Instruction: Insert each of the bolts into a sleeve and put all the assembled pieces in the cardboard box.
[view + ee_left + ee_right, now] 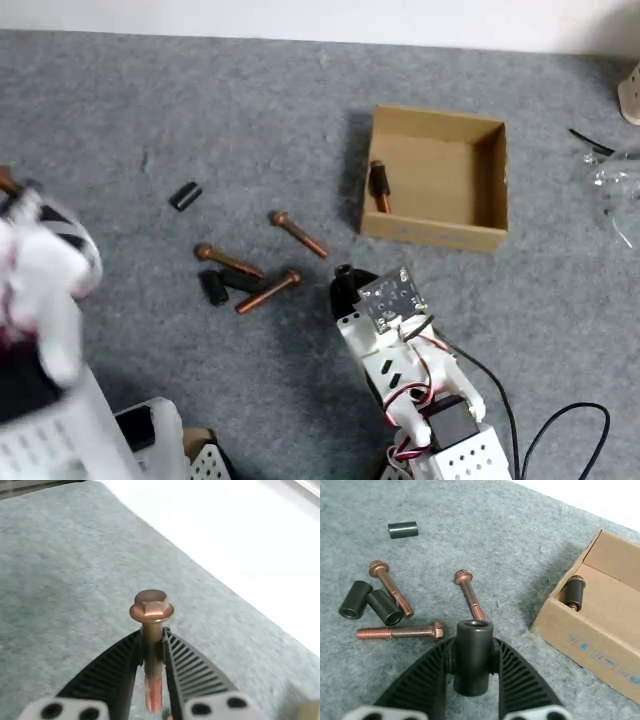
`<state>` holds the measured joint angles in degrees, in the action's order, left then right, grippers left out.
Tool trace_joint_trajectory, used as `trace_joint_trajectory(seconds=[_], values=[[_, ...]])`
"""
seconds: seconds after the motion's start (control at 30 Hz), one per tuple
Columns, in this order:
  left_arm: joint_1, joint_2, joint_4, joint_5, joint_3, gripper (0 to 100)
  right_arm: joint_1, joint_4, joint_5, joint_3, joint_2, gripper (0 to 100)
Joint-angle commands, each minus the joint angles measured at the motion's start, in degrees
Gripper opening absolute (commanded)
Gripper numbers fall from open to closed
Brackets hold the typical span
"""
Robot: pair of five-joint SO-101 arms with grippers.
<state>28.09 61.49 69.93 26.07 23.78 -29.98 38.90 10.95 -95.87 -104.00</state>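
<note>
The left tool (152, 636) is clamped on a copper bolt (151, 611) at mid-shank, head pointing away from the wrist. The right tool (473, 647) is closed around a black sleeve (474, 655), its open bore also facing away from the wrist. Beyond it, on the grey tabletop (485, 525), lie three loose bolts (470, 594) (390, 587) (400, 631) and three loose sleeves (385, 607) (355, 606) (403, 529). Farther off, the cardboard box (580, 625) holds one assembled piece (574, 592).

Mating looks like the risky step. Both parts are round and pinched, so an off-axis approach could catch the bolt on the sleeve rim and twist either part loose. The bolt's tip does stick out below the fingers, leaving enough free shank to insert.
</note>
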Motion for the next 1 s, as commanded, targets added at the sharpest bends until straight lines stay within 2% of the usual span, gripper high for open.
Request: trace_joint_trajectory(seconds=[0.0,0.2,0.33,0.43,0.57,0.7,0.77,0.97], values=[[-4.97,18.33,-7.12,-0.44,15.08,0,-1.71,-6.73,0.79,-5.41,-0.57,0.5],[-10.77,36.35,-17.23,-0.44,35.65,0,-3.12,-6.9,0.44,-6.11,-0.57,0.5],[-12.88,43.82,-20.84,0.35,42.77,0,-6.81,-6.81,0.44,-6.11,-0.57,0.5],[-14.81,43.12,-20.84,5.36,44.18,0,-8.57,-6.81,0.62,-6.11,-0.57,0.5],[-21.14,42.86,-21.71,10.2,46.11,0,-8.57,-6.81,0.62,-6.11,-0.57,0.5],[-28.18,42.86,-29.71,11.25,52.35,0,-8.57,-6.81,0.7,-6.11,-0.57,0.5],[-30.99,42.86,-33.49,14.77,55.34,0,-8.57,-6.81,0.7,-6.11,-0.66,0.5],[-34.15,42.86,-37.45,18.99,59.3,0,-11.56,-6.9,0.79,-6.11,-1.01,0.5]])
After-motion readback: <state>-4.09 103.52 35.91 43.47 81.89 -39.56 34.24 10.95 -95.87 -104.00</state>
